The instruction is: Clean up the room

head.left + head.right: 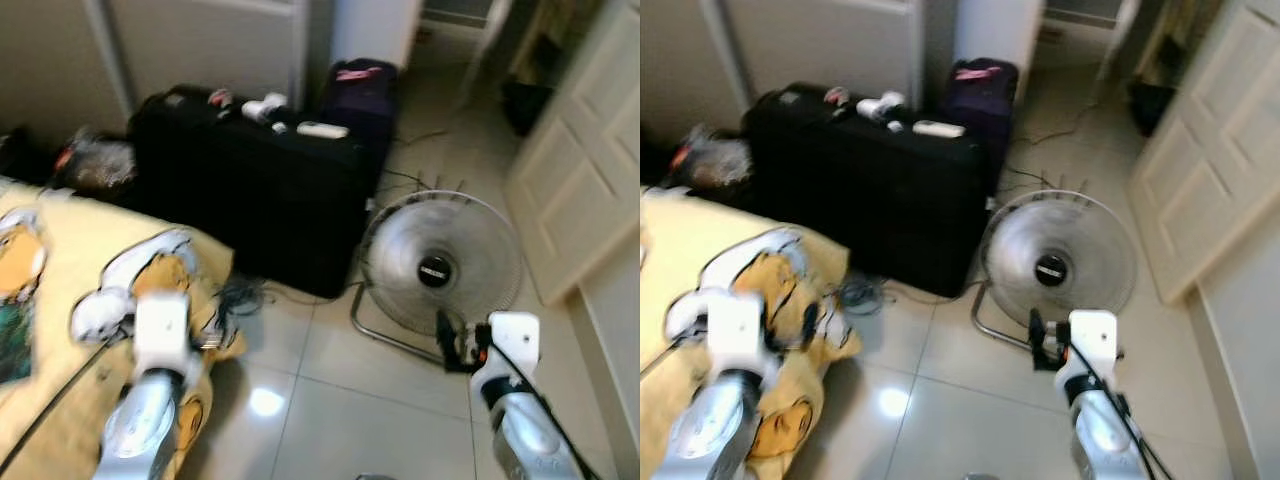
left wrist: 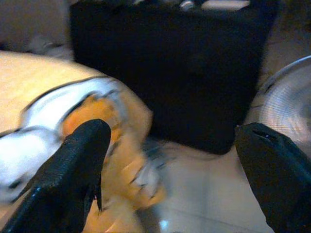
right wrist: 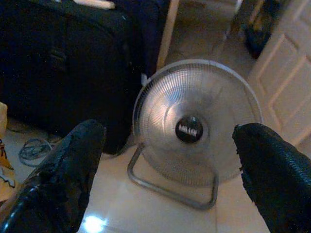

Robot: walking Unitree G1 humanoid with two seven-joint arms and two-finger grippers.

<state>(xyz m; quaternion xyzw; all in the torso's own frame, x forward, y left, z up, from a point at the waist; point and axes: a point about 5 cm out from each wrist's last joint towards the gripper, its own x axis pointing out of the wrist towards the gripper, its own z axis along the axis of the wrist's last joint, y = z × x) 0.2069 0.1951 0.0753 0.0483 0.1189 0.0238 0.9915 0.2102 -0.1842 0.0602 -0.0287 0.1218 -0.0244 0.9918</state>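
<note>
I read both pincers spread and empty, left pincer [image 2: 165,170] over the yellow blanket [image 1: 80,250] on the bed, with the floor fan [image 3: 197,124] at 12 o'clock from the nearer right pincer [image 3: 167,174].

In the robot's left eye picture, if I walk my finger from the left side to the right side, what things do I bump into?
Yellow cartoon blanket → black suitcase → floor fan → white door.

The floor fan's [image 3: 197,128] hub badge carries lettering (too blurred to read).
</note>
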